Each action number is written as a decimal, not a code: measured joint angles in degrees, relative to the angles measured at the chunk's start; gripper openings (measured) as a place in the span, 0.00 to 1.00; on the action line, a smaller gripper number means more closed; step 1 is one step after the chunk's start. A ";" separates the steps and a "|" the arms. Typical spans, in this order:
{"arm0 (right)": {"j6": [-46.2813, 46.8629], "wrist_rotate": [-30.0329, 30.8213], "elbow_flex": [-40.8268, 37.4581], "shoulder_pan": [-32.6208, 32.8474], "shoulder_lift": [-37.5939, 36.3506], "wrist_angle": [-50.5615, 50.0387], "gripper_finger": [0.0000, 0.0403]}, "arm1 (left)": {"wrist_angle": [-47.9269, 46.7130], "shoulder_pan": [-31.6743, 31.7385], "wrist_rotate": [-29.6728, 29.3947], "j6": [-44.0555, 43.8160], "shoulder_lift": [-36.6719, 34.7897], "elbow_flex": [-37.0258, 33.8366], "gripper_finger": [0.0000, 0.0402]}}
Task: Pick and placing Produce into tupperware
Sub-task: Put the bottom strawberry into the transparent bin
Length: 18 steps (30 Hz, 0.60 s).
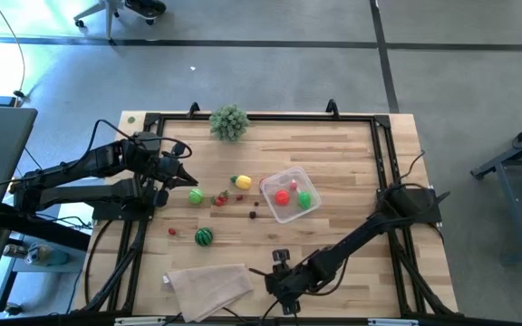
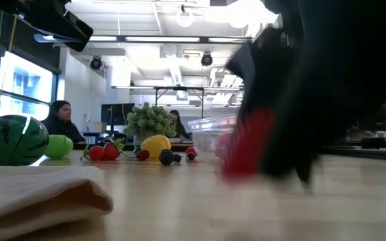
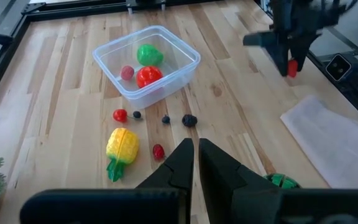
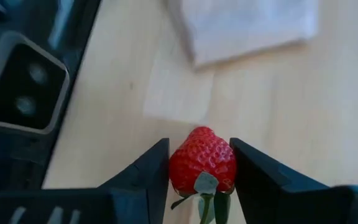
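Note:
The clear tupperware stands right of the table's middle with a green, a red and a pink piece inside. Loose produce lies to its left: a yellow piece, small red and dark berries, a green ball and a striped watermelon ball. Near the table's front edge, my right gripper is shut on a red strawberry. My left gripper hovers shut above the table's left side, holding nothing. My right gripper pinches the strawberry's two sides between its two fingers. The fingers slant down from above. The green leafy cap faces back toward the wrist and the pointed tip faces away. Whether the tip touches the table, I cannot tell.
A folded beige cloth lies on the table's near edge, just left of my right gripper. A bushy grey-green plant stands at the far edge. A dark camera box sits by the near edge. Bare wood shows right of the tupperware.

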 joint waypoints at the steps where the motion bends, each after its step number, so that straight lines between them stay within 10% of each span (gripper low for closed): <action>1: -0.28 1.21 0.00 0.00 -1.03 -0.53 0.34 | 0.02 0.01 -0.01 0.01 0.02 0.00 0.04; 18: -14.49 34.37 0.02 -1.86 -29.67 -12.88 0.34 | 0.00 0.01 0.01 -0.01 0.02 0.00 0.04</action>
